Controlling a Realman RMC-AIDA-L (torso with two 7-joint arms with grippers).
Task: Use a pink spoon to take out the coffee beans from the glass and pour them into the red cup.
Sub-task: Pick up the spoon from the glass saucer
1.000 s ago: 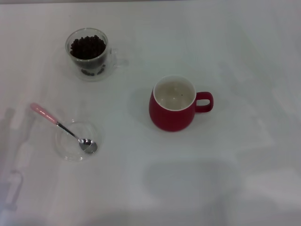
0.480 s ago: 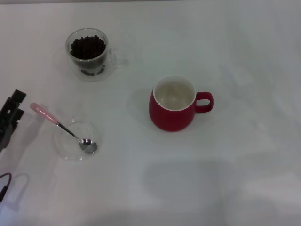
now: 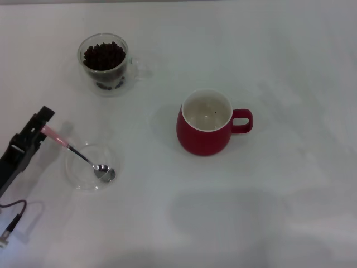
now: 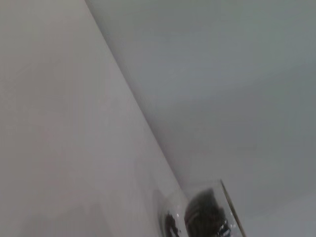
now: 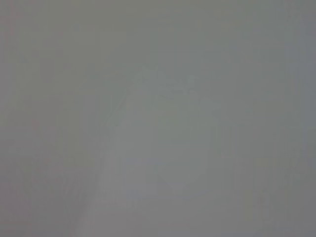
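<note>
pincer state unclear; left pincer at pink spoon handle, table's left edge

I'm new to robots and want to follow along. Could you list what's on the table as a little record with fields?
spoon: pink spoon, bowl resting in the clear dish, handle sticking out over its rim
beans: coffee beans fill the glass
target: red cup, upright, nearly empty
left arm: left gripper at the spoon's handle end
right arm: out of sight
</note>
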